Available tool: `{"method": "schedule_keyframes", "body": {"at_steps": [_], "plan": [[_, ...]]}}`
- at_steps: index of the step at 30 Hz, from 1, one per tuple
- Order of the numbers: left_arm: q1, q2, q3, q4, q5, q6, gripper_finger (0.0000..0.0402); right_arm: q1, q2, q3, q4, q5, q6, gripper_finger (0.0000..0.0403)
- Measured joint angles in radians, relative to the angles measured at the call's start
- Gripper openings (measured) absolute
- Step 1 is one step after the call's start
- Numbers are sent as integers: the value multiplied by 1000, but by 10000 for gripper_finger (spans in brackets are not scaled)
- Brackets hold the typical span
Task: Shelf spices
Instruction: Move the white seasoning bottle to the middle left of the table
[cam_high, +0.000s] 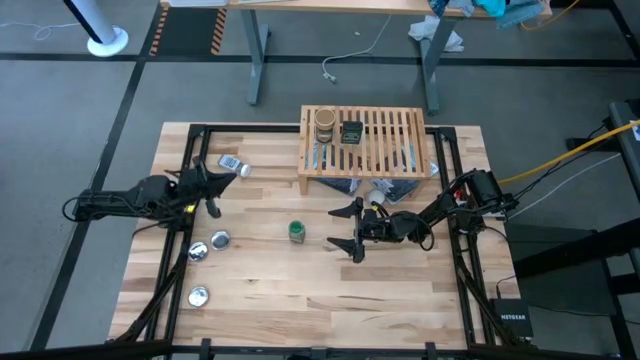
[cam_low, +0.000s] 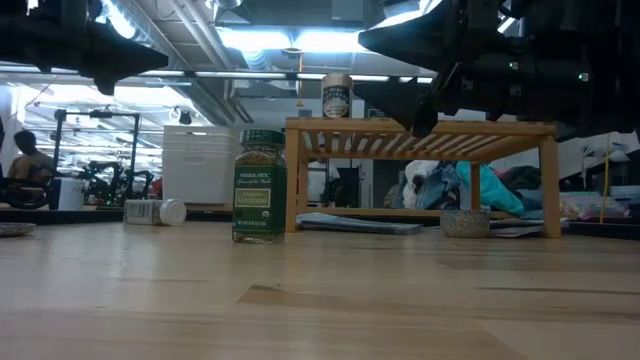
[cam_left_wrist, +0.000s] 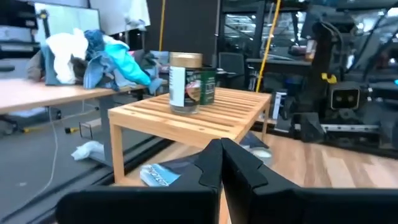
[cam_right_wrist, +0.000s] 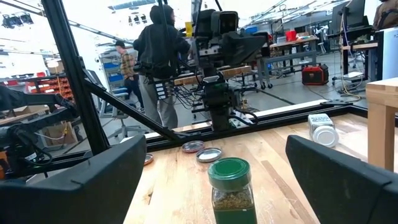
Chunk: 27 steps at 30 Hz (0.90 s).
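The slatted wooden shelf (cam_high: 385, 150) stands at the table's far side, with the tan-brown jar (cam_high: 324, 125) and the dark tin (cam_high: 351, 131) upright on its top. The green-lidded jar (cam_high: 296, 232) stands upright on the table's middle. My right gripper (cam_high: 346, 228) is open and level just to the right of it; in the right wrist view the jar (cam_right_wrist: 231, 186) shows ahead, between the spread fingers and apart from them. The clear white-capped jar (cam_high: 233, 164) lies on its side left of the shelf. My left gripper (cam_high: 211, 196) is shut and hovers near that jar.
Three flat silver round pieces (cam_high: 219, 240) (cam_high: 198, 251) (cam_high: 199, 295) lie on the table's left near part. Papers and a small round dish (cam_low: 465, 222) sit under the shelf. Dark frame rails (cam_high: 180, 250) run along both table sides. People stand in the room beyond (cam_right_wrist: 158, 56).
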<state>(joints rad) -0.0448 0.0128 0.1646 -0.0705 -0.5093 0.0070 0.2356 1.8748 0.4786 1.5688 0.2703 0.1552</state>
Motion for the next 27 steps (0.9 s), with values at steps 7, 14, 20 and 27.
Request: {"method": "schedule_keyframes", "body": {"at_steps": [7,14,20,27], "plan": [[0,0,0,2,7,-113,0,0,0,0,0,1,0,390],[0,0,1,13,8,-161,0,0,0,0,-1,1,0,390],[0,0,15,-116,-2,-203,0,0,0,0,-1,2,0,390],[23,6,93,-431,-55,-327,21,0,0,0,-1,2,0,390]]}}
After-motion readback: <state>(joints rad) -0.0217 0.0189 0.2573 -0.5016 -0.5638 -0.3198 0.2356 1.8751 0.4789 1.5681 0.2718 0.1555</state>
